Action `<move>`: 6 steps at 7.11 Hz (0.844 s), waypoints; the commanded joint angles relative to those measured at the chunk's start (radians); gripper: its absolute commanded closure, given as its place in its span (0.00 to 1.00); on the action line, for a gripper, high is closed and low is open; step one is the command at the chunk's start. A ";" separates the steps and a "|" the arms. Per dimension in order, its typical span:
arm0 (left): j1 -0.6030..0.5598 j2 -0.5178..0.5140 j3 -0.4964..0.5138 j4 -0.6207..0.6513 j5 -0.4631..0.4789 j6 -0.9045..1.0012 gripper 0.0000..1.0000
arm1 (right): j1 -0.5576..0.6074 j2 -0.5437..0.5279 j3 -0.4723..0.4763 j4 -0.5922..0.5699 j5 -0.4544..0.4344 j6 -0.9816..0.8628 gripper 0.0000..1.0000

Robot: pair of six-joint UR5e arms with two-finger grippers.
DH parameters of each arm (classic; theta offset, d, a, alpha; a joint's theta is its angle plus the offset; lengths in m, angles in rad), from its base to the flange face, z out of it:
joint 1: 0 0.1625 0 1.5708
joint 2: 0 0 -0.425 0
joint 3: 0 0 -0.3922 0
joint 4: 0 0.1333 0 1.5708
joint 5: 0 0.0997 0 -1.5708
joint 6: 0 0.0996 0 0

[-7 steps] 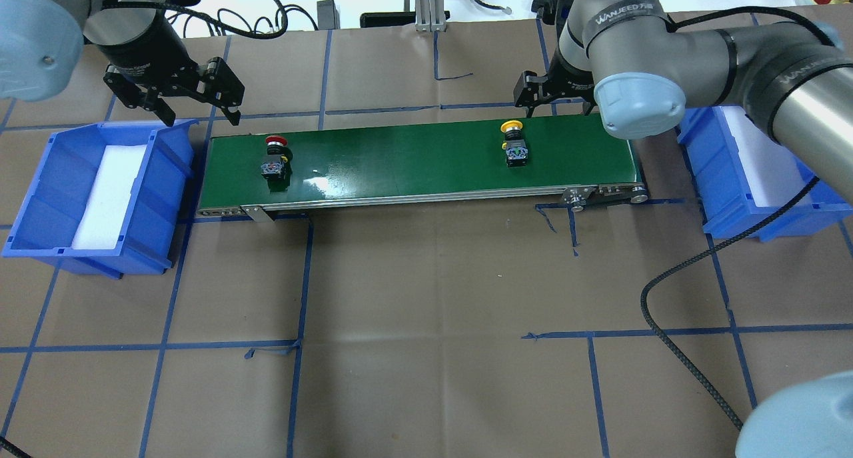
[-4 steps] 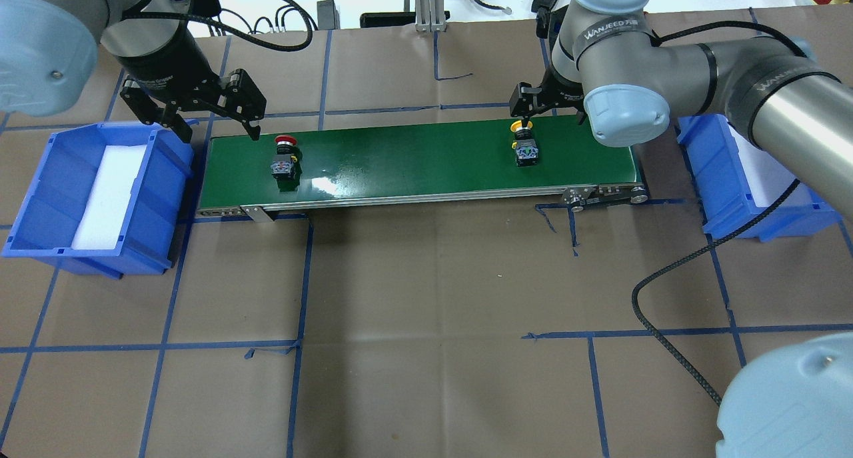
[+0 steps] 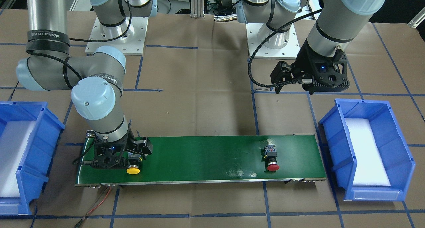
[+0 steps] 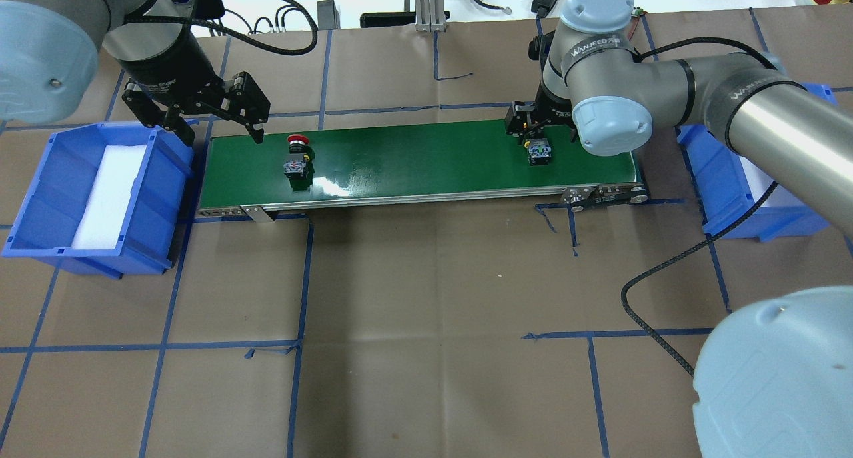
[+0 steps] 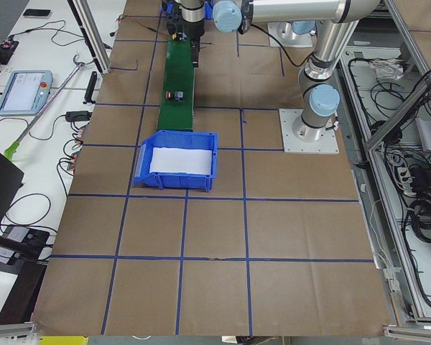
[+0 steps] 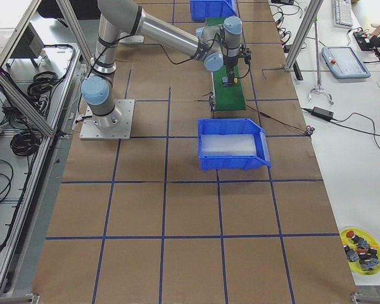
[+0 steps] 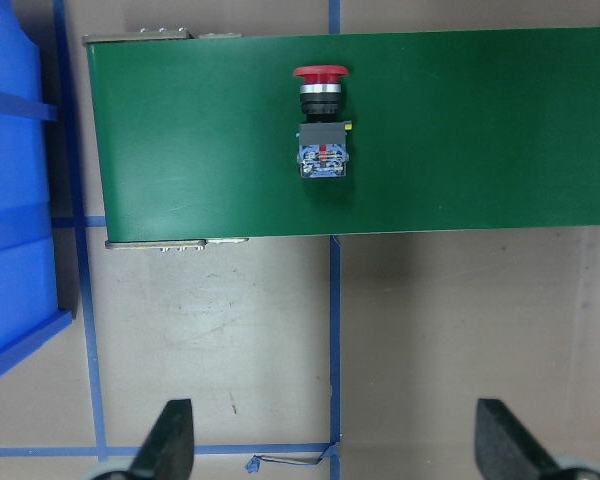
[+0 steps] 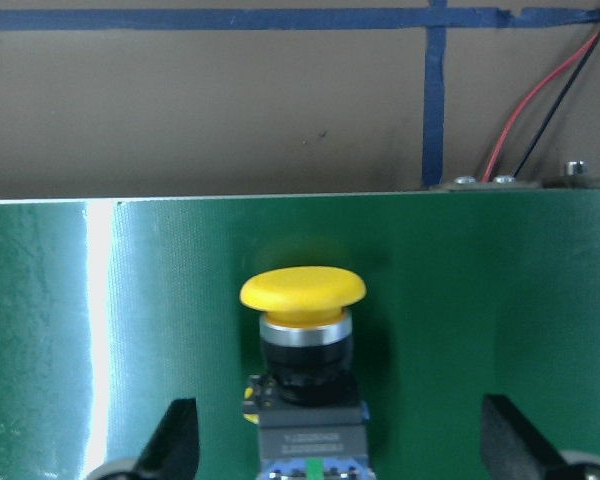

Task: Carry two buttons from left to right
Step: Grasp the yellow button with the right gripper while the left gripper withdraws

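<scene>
Two buttons lie on their sides on the green conveyor belt (image 4: 426,158). The red-capped button (image 4: 298,157) (image 3: 272,158) (image 7: 322,120) rests near the belt's left end. My left gripper (image 4: 220,133) (image 7: 335,445) hangs open behind and left of it, above the belt's corner, holding nothing. The yellow-capped button (image 8: 302,330) (image 3: 133,170) lies near the belt's right end, only its body (image 4: 538,153) showing overhead. My right gripper (image 4: 538,135) (image 8: 340,450) is low over it, open, one finger on each side, clear of the button.
A blue bin (image 4: 40,198) with white foam stands off the belt's left end, and another blue bin (image 4: 726,218) off its right end under my right arm. A black cable (image 4: 666,271) loops over the brown paper in front.
Both buttons rode rightward on the belt. My right gripper came down over the yellow button. My left gripper shifted right toward the belt's corner.
</scene>
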 commanded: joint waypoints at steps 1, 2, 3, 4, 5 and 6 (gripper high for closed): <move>-0.001 0.002 -0.002 0.003 0.000 0.001 0.00 | -0.001 0.025 0.001 0.002 -0.003 -0.001 0.48; -0.001 0.001 -0.002 0.006 0.000 0.000 0.00 | -0.003 0.025 0.001 0.003 -0.005 -0.006 0.84; -0.001 0.003 -0.002 0.007 -0.001 0.000 0.00 | -0.010 0.007 -0.007 0.005 -0.011 -0.020 0.96; -0.001 0.002 -0.001 0.007 -0.001 0.000 0.00 | -0.030 -0.022 -0.016 0.018 -0.028 -0.029 0.97; -0.001 0.001 0.001 0.007 -0.004 0.000 0.00 | -0.074 -0.089 -0.022 0.044 -0.043 -0.043 0.97; -0.001 0.001 0.001 0.009 -0.004 0.000 0.00 | -0.148 -0.166 -0.039 0.149 -0.035 -0.123 0.97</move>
